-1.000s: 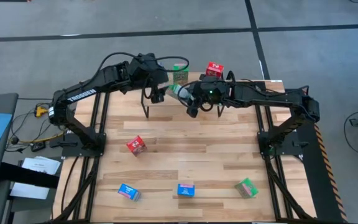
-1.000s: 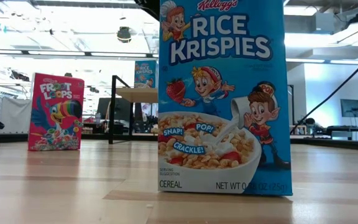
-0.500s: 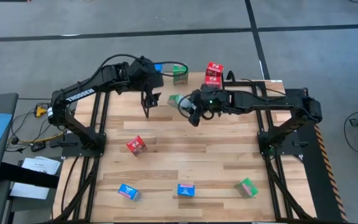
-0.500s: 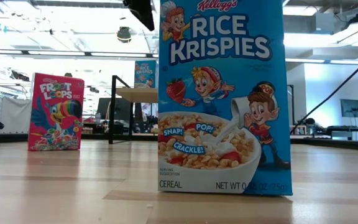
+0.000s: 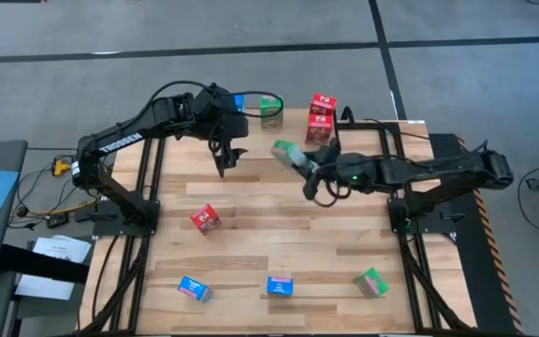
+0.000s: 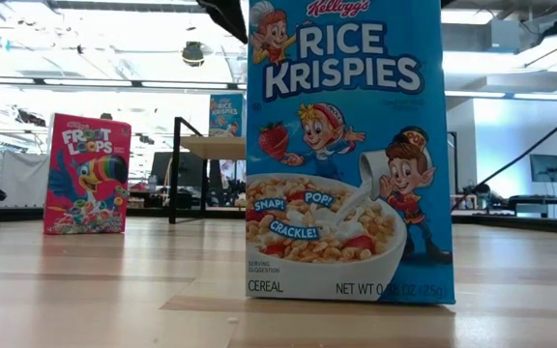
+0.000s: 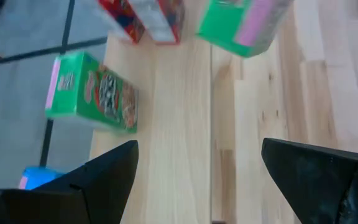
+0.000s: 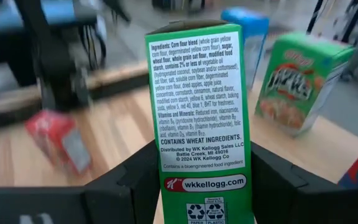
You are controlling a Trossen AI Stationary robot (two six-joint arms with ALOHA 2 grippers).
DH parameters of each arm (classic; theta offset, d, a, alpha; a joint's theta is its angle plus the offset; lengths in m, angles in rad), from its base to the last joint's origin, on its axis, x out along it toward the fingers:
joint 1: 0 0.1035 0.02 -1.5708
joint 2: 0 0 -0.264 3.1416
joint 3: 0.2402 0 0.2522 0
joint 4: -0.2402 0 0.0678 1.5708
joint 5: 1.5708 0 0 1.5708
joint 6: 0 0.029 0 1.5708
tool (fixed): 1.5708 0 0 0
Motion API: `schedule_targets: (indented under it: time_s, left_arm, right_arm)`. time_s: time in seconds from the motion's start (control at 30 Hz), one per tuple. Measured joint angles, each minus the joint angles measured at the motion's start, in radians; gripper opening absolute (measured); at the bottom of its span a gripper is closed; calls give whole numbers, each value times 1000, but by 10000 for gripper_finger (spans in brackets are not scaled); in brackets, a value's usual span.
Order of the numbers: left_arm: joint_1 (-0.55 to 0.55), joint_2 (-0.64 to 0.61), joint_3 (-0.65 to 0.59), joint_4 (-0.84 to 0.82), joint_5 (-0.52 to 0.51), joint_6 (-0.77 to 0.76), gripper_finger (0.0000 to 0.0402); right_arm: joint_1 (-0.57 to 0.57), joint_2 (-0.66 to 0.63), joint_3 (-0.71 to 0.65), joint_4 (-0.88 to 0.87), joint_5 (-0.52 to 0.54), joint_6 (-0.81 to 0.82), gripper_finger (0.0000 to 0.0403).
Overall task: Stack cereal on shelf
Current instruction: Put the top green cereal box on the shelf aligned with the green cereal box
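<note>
My right gripper [image 5: 299, 161] squeezes a green cardboard box [image 5: 284, 150] just beside the flat wooden shelf [image 5: 293, 120]. My left gripper [image 5: 225, 157] hangs open near the shelf.

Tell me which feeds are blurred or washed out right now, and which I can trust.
Left wrist view: slightly blurred, the green box at the left still showing its printed graphics. Right wrist view: held green box prints crisply between the right hand fingers, background streaked. Low view: sharp on the blue box, but bright lights behind wash out the ceiling. High view: evenly lit, no glare.
</note>
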Motion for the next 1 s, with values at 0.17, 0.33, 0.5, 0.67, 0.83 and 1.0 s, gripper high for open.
schedule_targets:
  time_s: [0.17, 0.33, 0.5, 0.67, 0.83, 1.0]
  left_arm:
    - [0, 0, 0, 58, 79, 0, 332]
    - [0, 1, 0, 112, 137, 0, 332]
    - [0, 1, 0, 136, 153, -10, 332]
    - [0, 1, 0, 140, 153, -4, 332]
    - [0, 1, 0, 139, 153, -13, 332]
    - [0, 1, 0, 139, 154, -19, 332]
  right_arm:
    - [-31, 23, -158, 427, 2, -61, 219]
    - [-55, 134, -211, 715, -4, -179, 219]
    - [-63, 244, -211, 849, -4, -252, 219]
    - [-67, 335, -211, 987, 5, -313, 219]
    - [-67, 401, -210, 1056, 45, -312, 219]
    - [-58, 455, -202, 1077, 113, -312, 219]
